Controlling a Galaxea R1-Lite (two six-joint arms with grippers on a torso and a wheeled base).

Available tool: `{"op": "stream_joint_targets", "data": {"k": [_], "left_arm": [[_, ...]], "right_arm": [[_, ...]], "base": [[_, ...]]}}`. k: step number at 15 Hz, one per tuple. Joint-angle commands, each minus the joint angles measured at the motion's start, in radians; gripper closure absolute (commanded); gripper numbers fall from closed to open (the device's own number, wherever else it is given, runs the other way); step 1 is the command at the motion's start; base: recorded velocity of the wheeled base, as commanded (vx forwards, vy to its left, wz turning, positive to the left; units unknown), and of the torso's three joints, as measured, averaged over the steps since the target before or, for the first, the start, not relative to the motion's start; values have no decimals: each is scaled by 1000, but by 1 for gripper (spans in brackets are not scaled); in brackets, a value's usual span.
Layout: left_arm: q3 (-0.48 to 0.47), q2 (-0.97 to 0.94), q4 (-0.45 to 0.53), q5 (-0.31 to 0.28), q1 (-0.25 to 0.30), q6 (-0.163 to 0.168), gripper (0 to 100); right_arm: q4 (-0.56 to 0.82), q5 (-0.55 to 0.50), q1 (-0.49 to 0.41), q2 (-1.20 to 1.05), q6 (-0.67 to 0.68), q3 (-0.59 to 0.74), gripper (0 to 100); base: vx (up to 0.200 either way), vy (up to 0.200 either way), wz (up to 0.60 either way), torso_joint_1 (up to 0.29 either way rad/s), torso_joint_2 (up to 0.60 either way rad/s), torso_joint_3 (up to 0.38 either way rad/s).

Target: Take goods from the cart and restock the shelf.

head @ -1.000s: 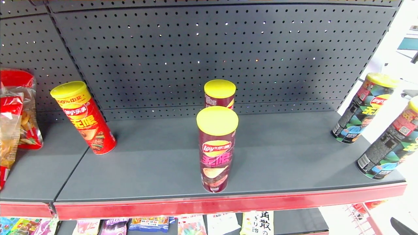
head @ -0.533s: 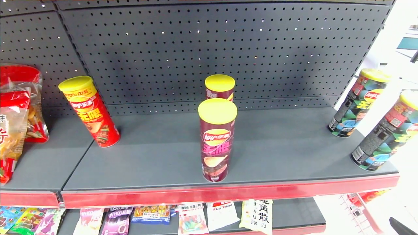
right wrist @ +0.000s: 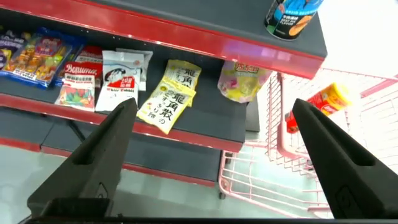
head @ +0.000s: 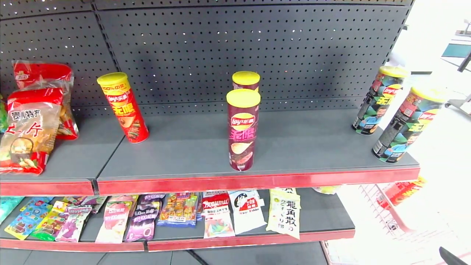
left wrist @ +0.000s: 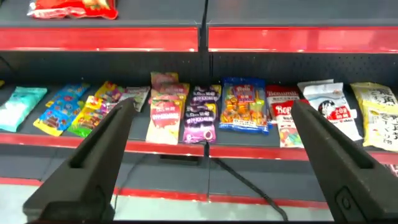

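Head view: the shelf [head: 257, 181] has an upper board w/ a red front edge, and five chip cans stand upright on it. The red can [head: 123, 107] is on the robot's left side, near the pegboard back wall [head: 220, 44]. The front maroon can [head: 242, 129] is in the middle, close to the front edge, and the rear maroon can [head: 245, 79] is directly behind it, mostly hidden. At the right end are the rear dark can [head: 379, 99] and the front dark can [head: 408, 123], near each other but not touching. Snack bags [head: 31, 129] lean at the far left. A row of small packets [head: 147, 217] lies on the lower board. The pink wire cart [head: 395, 217] is lower, to the right of the shelf. Left wrist view: the left jaws are spread wide w/ nothing between them. Beyond them are the packets [left wrist: 199, 112] on the lower board and a black cable [left wrist: 242, 180] under it. Right wrist view: the right jaws are also spread wide and hold nothing. Beyond them is the cart [right wrist: 277, 134], beside the shelf end, and in it the cart can [right wrist: 323, 99], red w/ a yellow lid, lies slanted. A yellow packet [right wrist: 171, 96] lies on the lower board, partly over its front edge.
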Motion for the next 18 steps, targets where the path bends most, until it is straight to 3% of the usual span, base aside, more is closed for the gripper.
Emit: {"op": "stream_joint_targets", "data": {"k": [1, 2, 3, 18], "left_arm": [[0, 1, 0, 3, 1, -5, 0], [0, 1, 0, 6, 1, -33, 0], [0, 1, 0, 9, 1, -36, 0], [0, 1, 0, 5, 1, -56, 0]], "right_arm": [[0, 0, 1, 3, 0, 0, 0], [0, 0, 1, 4, -4, 0, 0], [0, 0, 1, 6, -4, 0, 0], [0, 7, 4, 14, -9, 37, 0]], "base": [[0, 0, 0, 0, 0, 0], [0, -200, 0, 17, 12, -7], [0, -200, 0, 12, 7, -2], [0, -200, 0, 5, 3, 2]]}}
